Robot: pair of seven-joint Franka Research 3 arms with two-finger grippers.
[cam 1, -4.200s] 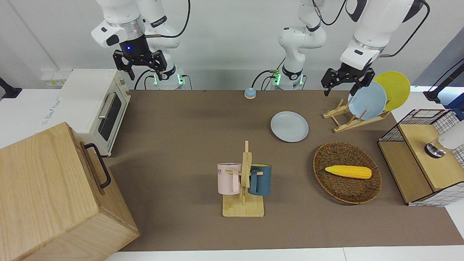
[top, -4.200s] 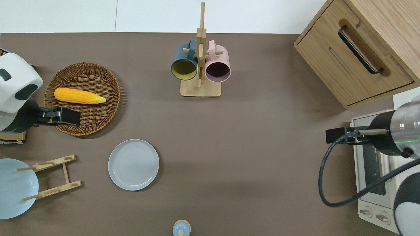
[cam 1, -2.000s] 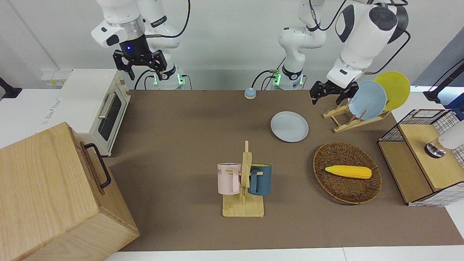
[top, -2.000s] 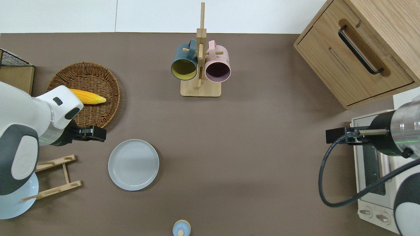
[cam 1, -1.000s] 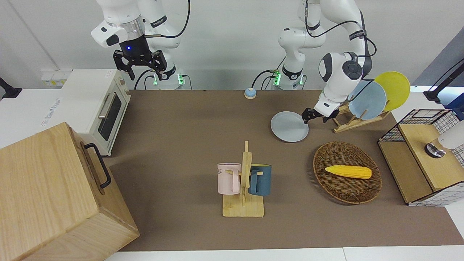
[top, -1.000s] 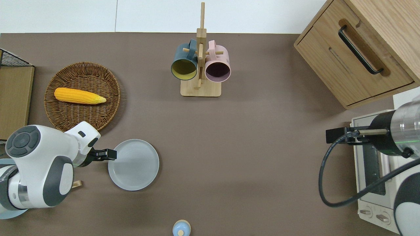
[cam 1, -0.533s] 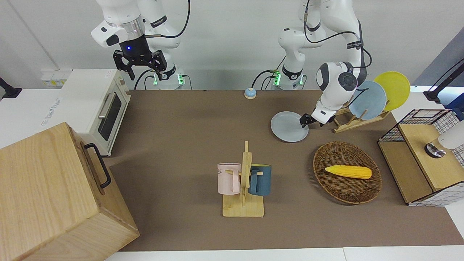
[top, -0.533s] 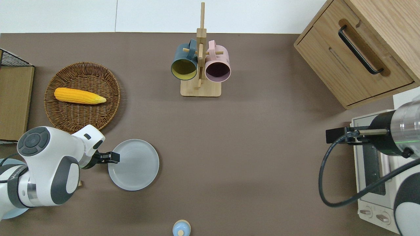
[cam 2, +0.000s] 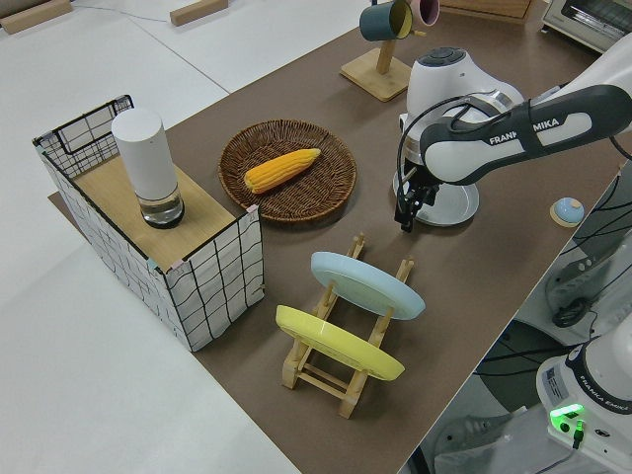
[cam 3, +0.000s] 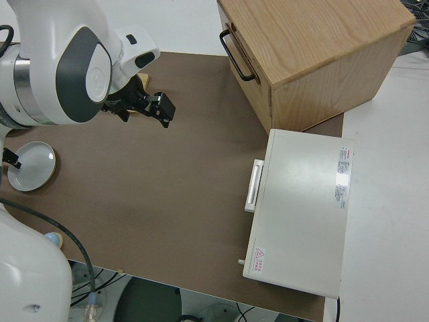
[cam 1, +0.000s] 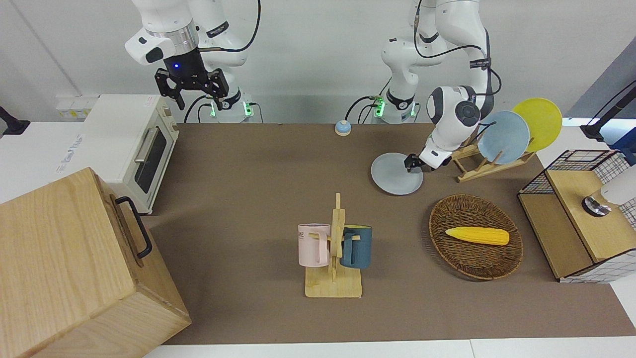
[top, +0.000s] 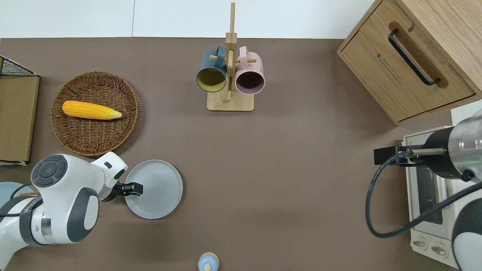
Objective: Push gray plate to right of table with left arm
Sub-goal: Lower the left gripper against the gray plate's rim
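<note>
The brown table (top: 286,180) is lying beside a white wall, with white surface around it, its covering matte and plain. Going across the overhead view from the left arm's end: a wire-sided wooden shelf (top: 15,116) is sitting at the table's edge, and a wicker basket (top: 75,143) is holding a corn cob (top: 91,110). Nearer to the robots than the basket, the left gripper (top: 136,188) is reaching low over the rim of the gray plate (top: 158,195), at the plate's edge toward the left arm's end; its fingers are spread wide, but whether they are starting to close cannot be told, and touch with the rim cannot be confirmed. The plate is lying flat on the table, well apart from the basket. A small blue bell (top: 208,262) is sitting near the robots' edge. A wooden mug stand (top: 229,101) is carrying a teal mug (top: 210,73) and a pink mug (top: 250,75). At the right arm's end, a wooden cabinet (top: 414,56) and a white toaster oven (top: 425,226) are standing. The right arm is parked, its gripper (cam 1: 191,84) hanging with fingers spread wide.
</note>
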